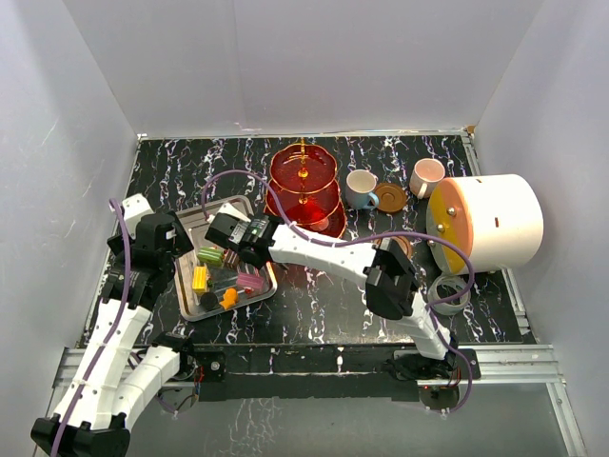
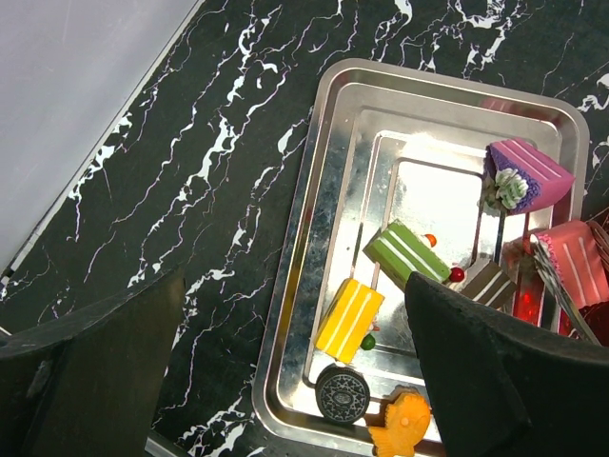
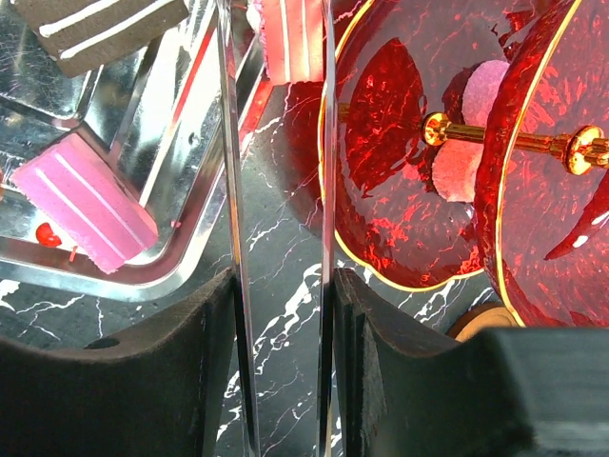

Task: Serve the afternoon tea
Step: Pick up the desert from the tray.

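The translucent red three-tier stand (image 1: 303, 190) with its gold rod (image 3: 514, 143) stands at the back centre. A blue cup (image 1: 360, 188), a pink cup (image 1: 425, 177) and a brown saucer (image 1: 390, 197) sit to its right. Block sweets lie in the silver tray (image 2: 285, 314): yellow (image 2: 349, 319), green (image 2: 406, 252), a dark round biscuit (image 2: 343, 393) and an orange fish (image 2: 402, 428). My right gripper (image 3: 281, 362) is shut on metal tongs (image 3: 233, 190), whose tips are open around a pink sweet (image 3: 285, 38) between tray and stand. My left gripper (image 2: 295, 381) hangs open over the tray's left rim.
A big white cylinder with an orange face (image 1: 485, 221) lies at the right, a clear tape roll (image 1: 449, 290) in front of it. A second saucer (image 1: 400, 246) is partly hidden under my right arm. White walls close in the black marbled table (image 1: 314, 305).
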You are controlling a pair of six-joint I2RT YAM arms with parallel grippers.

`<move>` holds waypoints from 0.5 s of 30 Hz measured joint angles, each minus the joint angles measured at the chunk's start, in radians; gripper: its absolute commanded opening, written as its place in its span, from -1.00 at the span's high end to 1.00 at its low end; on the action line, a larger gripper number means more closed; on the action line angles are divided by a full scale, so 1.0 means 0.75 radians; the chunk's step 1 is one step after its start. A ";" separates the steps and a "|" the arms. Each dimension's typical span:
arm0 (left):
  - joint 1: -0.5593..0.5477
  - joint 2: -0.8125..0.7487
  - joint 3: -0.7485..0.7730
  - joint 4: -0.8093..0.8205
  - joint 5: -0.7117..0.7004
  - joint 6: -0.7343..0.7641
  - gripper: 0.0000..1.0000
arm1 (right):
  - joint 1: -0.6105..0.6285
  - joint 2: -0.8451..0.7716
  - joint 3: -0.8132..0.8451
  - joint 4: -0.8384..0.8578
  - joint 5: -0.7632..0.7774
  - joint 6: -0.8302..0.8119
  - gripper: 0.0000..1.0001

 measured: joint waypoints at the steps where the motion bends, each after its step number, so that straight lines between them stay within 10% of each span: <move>1: 0.000 0.003 0.000 0.000 0.000 0.000 -0.97 | -0.001 0.001 0.000 0.000 0.004 -0.002 0.21; 15: 0.000 0.012 -0.002 0.002 0.000 0.001 -0.97 | -0.013 0.076 0.000 0.028 0.019 -0.059 0.17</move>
